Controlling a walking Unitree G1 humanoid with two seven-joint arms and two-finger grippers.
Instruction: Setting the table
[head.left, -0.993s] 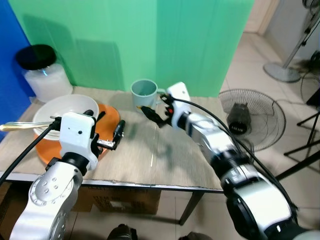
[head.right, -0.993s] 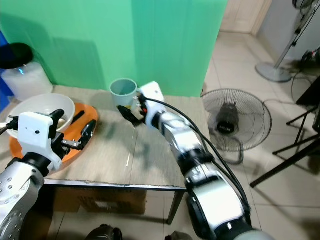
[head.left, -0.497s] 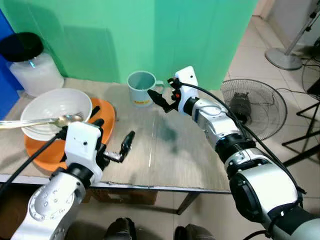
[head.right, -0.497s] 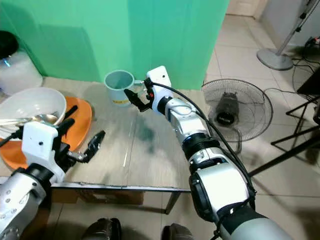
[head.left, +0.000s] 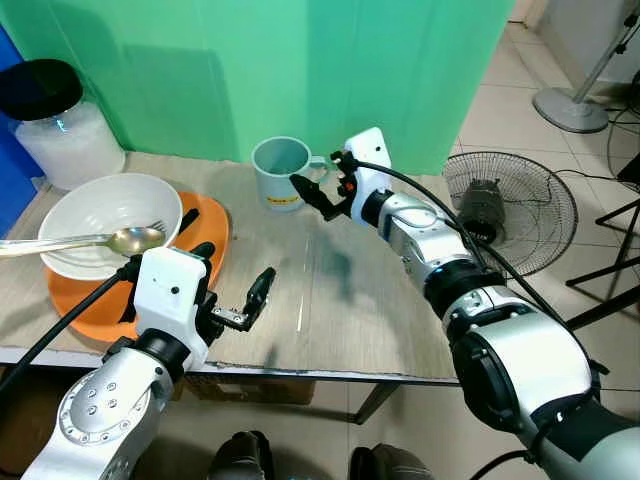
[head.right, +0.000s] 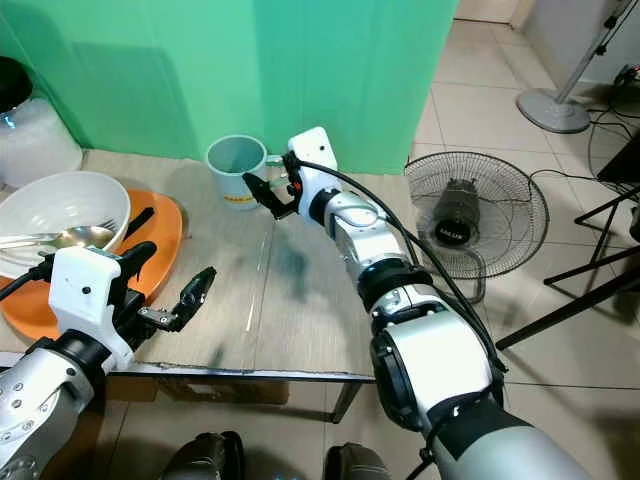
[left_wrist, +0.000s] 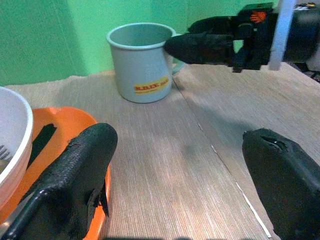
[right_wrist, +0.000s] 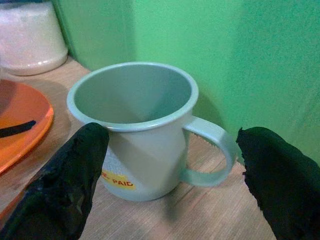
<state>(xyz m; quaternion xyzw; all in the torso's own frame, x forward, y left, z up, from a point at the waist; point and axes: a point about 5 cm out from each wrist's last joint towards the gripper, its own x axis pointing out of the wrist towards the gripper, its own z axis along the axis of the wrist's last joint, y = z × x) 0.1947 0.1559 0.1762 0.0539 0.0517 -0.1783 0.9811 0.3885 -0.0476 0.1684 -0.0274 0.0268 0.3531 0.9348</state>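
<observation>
A pale wood-grain table (head.left: 350, 310) stands against a green backdrop (head.left: 300, 70), with a blue panel (head.left: 12, 70) at its left edge. To the right, the floor of light tiles (head.left: 510, 110) holds a small floor fan (head.left: 512, 210) and a pedestal fan's base (head.left: 572, 108).

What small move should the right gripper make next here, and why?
Probably ease the right gripper forward and close on the mug. Its fingers are open on either side of the mug, which stands upright on the table with its handle toward the gripper, not yet held.
</observation>
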